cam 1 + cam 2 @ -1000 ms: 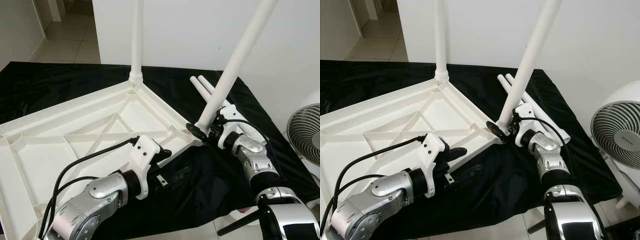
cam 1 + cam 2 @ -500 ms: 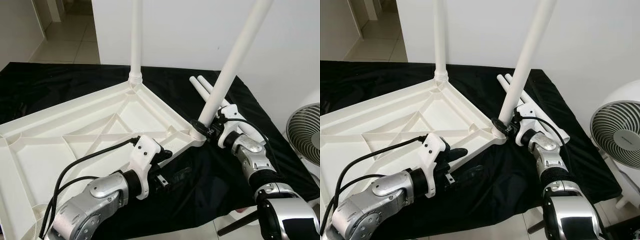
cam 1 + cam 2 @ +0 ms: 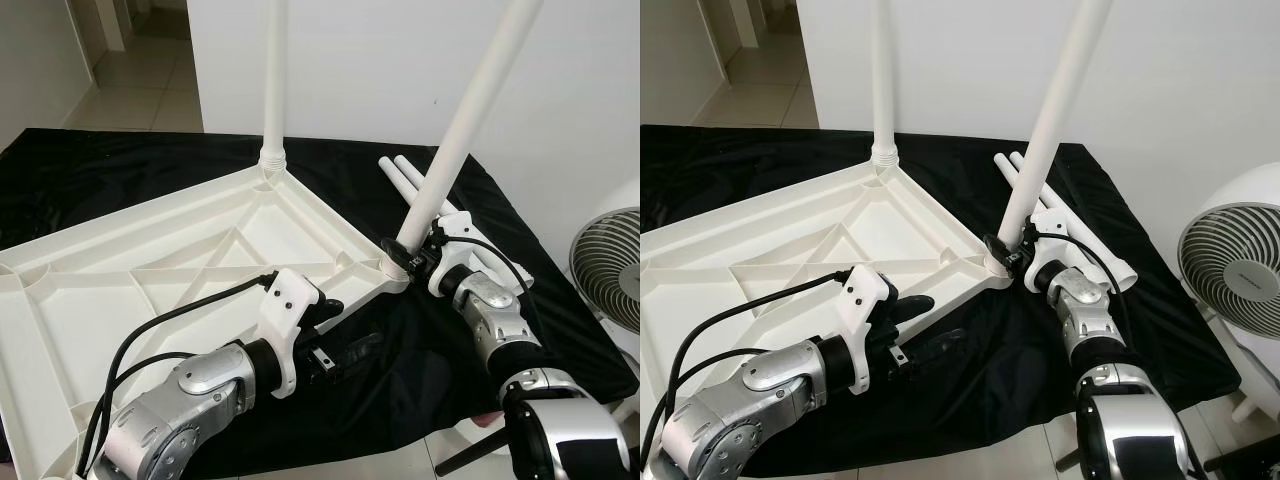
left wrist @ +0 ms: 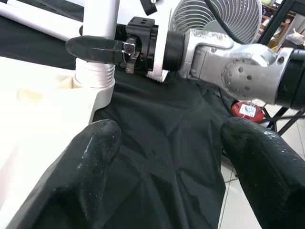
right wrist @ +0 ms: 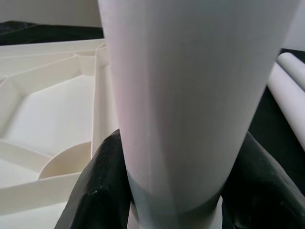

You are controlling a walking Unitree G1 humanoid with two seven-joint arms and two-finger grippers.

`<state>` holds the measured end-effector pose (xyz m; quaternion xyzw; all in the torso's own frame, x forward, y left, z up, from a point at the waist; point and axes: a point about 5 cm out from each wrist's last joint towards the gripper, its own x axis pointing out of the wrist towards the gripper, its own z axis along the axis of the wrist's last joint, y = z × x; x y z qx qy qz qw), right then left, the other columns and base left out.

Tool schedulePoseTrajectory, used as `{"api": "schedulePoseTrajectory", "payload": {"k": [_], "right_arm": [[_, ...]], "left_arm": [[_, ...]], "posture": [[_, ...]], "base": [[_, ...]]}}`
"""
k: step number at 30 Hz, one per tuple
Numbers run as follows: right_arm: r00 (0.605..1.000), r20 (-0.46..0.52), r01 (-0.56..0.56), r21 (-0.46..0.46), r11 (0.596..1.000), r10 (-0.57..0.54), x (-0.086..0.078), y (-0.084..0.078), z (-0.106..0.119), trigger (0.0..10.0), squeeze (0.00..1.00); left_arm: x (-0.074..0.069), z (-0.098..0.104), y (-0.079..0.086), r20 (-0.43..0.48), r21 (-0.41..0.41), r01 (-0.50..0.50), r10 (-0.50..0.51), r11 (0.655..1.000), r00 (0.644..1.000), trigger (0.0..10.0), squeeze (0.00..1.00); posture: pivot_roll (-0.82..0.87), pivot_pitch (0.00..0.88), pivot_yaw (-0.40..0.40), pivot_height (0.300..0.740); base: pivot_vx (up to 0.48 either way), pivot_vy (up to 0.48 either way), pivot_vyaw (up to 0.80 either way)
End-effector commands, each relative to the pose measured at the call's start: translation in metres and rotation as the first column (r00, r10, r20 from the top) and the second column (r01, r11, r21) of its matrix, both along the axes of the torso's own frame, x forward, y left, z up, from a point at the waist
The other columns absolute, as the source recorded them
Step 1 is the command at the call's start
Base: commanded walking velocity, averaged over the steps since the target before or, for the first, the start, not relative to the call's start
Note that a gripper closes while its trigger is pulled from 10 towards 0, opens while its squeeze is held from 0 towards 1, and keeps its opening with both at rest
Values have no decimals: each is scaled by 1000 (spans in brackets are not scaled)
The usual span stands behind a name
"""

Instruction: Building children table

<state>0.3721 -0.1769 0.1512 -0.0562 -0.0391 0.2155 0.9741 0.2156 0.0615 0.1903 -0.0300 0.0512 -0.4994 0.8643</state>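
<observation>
Left silver arm is reaching forward from the lower left, wrist angled inward, black cables trailing off the white wrist housing. The left gripper [image 3: 340,330] is sitting low with its two long black fingers [image 4: 90,157] spread wide apart, nothing between them. Right silver arm is coming up from the lower right corner, elbow bent, forearm pointing in toward the middle. The right gripper [image 3: 1006,252] is clamping its fingers [image 5: 97,191] on both sides of a white round plastic leg tube [image 5: 190,95].
</observation>
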Motion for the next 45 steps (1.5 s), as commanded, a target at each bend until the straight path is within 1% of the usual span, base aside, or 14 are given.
{"api": "schedulePoseTrajectory", "payload": {"k": [1,7,9,13,14,16,19,22,25,30,33,42,44,45], "right_arm": [[995,-72,65,-20,998,-66,-5,-5,-19,0,0],[988,-43,149,41,988,-147,-8,5,-17,0,0],[974,-42,227,77,971,-224,-12,11,-17,0,0],[960,-43,278,90,956,-276,-14,13,-18,0,0],[935,-54,354,108,929,-350,-17,14,-19,0,0],[935,-54,354,108,929,-350,-17,14,-19,0,0],[905,-58,425,103,899,-421,-19,13,-19,0,0],[844,-106,536,121,836,-526,-26,15,-21,0,0],[820,-125,572,123,811,-559,-28,16,-24,0,0],[696,-161,718,135,683,-700,-44,19,-29,0,0],[660,-161,751,131,647,-733,-49,20,-29,0,0],[672,-168,740,125,661,-721,-54,26,-26,0,0],[682,-145,731,120,672,-716,-54,27,-23,9176,0],[682,-145,731,120,672,-716,-54,27,-23,9176,0]], "left_arm": [[-1,-1,-1,-15,3,14,-14,1000,1000,10000,0],[-3,-2,-1,-19,1,14,-14,1000,1000,10000,0],[-3,-2,-2,-21,0,16,-16,1000,1000,10000,0],[-4,-2,-2,-22,0,17,-17,1000,1000,10000,0],[-4,-2,-3,-25,-3,18,-18,1000,1000,10000,0],[-4,-2,-3,-25,-3,18,-18,1000,1000,10000,0],[-4,-3,-3,-28,-5,19,-19,1000,999,10000,0],[-5,-3,-4,-30,-7,22,-22,1000,999,10000,0],[-5,-3,-4,-31,-7,24,-24,1000,999,10000,0],[-6,-4,-6,-35,-12,26,-26,1000,999,10000,0],[-6,-4,-6,-37,-13,26,-27,1000,999,10000,0],[-6,-4,-6,-40,-16,25,-26,1000,999,10000,0],[-6,-4,-6,-40,-17,26,-26,1000,999,10000,0],[-6,-4,-6,-40,-17,26,-26,1000,999,10000,0]], "posture": [[69,90,-59,740],[68,89,-68,740],[68,87,-72,740],[68,85,-74,740],[67,83,-76,740],[67,83,-76,740],[66,81,-77,740],[66,74,-83,740],[67,73,-84,740],[71,68,-91,740],[72,67,-93,740],[71,63,-94,740],[69,59,-94,740],[69,59,-94,740]], "base": [[0,0,0],[0,0,0],[0,0,0],[0,0,0],[0,0,0],[0,0,0],[0,0,0],[0,0,0],[0,0,0],[0,0,0],[0,0,0],[0,0,0],[0,0,0],[0,0,0]]}}
